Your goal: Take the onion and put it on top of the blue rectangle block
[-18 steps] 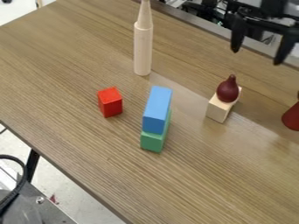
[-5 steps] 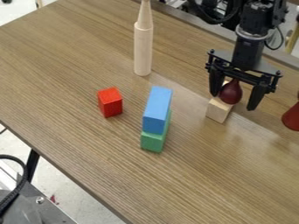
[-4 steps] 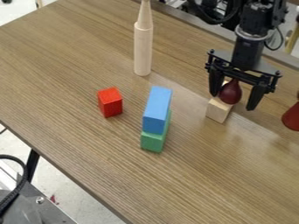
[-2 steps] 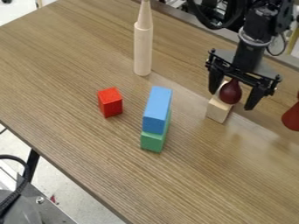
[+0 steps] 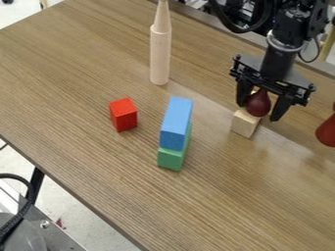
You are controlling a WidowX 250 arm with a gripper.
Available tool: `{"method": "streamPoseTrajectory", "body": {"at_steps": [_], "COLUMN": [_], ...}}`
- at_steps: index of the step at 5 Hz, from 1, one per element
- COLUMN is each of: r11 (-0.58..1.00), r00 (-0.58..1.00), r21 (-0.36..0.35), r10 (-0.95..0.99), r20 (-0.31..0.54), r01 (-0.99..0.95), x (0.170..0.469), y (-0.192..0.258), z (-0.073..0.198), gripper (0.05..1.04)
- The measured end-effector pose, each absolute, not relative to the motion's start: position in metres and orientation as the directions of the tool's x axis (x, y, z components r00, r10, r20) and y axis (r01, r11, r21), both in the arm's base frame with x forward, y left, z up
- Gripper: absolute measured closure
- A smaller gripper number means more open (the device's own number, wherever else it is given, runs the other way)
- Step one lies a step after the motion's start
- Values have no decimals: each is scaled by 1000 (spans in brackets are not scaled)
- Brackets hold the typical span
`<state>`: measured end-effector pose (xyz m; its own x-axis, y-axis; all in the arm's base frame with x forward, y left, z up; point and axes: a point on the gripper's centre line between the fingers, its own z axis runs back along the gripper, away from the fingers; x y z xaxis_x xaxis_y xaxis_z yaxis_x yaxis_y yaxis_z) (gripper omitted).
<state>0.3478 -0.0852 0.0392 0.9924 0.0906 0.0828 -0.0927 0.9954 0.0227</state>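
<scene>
Wood table (image 5: 78, 152) is spanning most of the frame, floor (image 5: 95, 235) peeking out lower left; upper right, my claw (image 5: 259, 112) is straddling the onion (image 5: 258, 104), fingers apart.

The gripper (image 5: 260, 112) points down at the onion (image 5: 259, 103), fingers spread to either side. The arm (image 5: 280, 61) hangs above it.

"Look over the table (image 5: 78, 78): find what?"
"Find the top block (image 5: 175, 122) on the bottom block (image 5: 171, 159), with the single block (image 5: 123, 114) left of both."
"And behind?"
"See the cone (image 5: 161, 19) on the upright cylinder (image 5: 159, 56)."
"Now check the right."
"Find the onion (image 5: 258, 104) on the supporting block (image 5: 243, 125), between the fingers of the gripper (image 5: 259, 112); farther right, see the cut-off object (image 5: 326, 131)."
</scene>
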Motion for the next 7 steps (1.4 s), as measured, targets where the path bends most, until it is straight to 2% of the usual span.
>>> {"method": "streamPoseTrajectory", "body": {"at_steps": [1,3,4,5,7], "r11": [995,987,945,889,778], "r00": [992,983,940,883,770], "r21": [22,-13,-50,-96,-74], "r10": [95,163,326,457,628], "r20": [84,90,95,107,118], "r01": [-97,-162,-323,-448,-623], "x": [348,341,324,307,255], "y": [-85,-85,-84,-81,-55], "z": [40,42,61,96,127], "gripper": [480,481,481,481,481]}}
